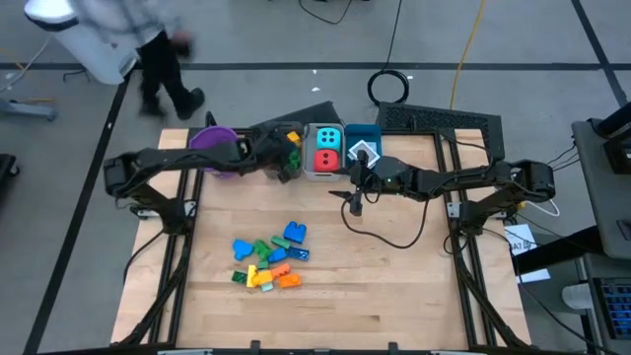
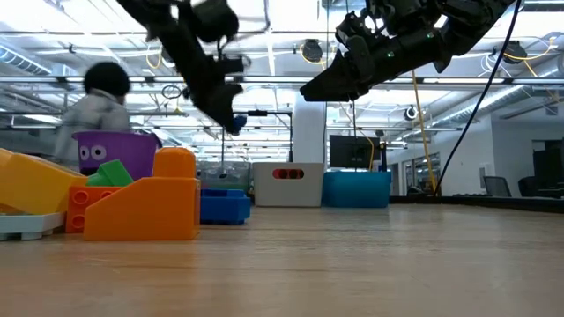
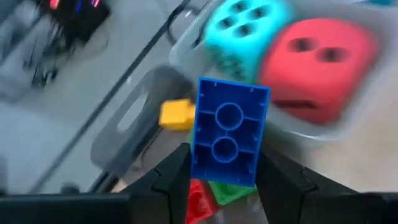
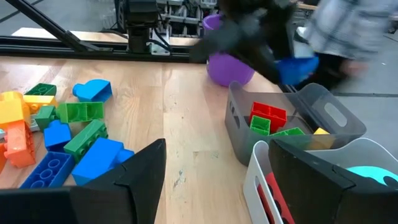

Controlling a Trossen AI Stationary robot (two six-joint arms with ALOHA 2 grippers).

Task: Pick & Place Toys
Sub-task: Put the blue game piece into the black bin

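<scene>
My left gripper (image 1: 288, 164) is shut on a blue brick (image 3: 227, 134) above the grey bin (image 4: 339, 118). That bin holds red, green and yellow bricks (image 4: 268, 118). The right wrist view shows the brick (image 4: 297, 67) in the air over the bin. Beside the grey bin stands a white bin (image 1: 326, 150) with a cyan die (image 3: 245, 25) and a red die (image 3: 317, 59). A pile of loose toys (image 1: 268, 261) lies on the table near its front. My right gripper (image 1: 355, 200) hangs open near the blue bin (image 1: 365, 141), touching nothing. My left gripper pinches the blue brick by its two long sides (image 3: 198, 163), at the end nearer the wrist, between the two fingers (image 3: 177, 177). The fingers slant down from the table's left and lie along the brick. The brick juts out past the fingertips, its hollow underside toward the camera, lifted clear over the grey bin.
A purple bucket (image 1: 212, 144) stands at the far left of the bin row. A person (image 1: 118, 44) moves on the floor beyond the table's far left corner. Bare wood lies between the bins and the toy pile.
</scene>
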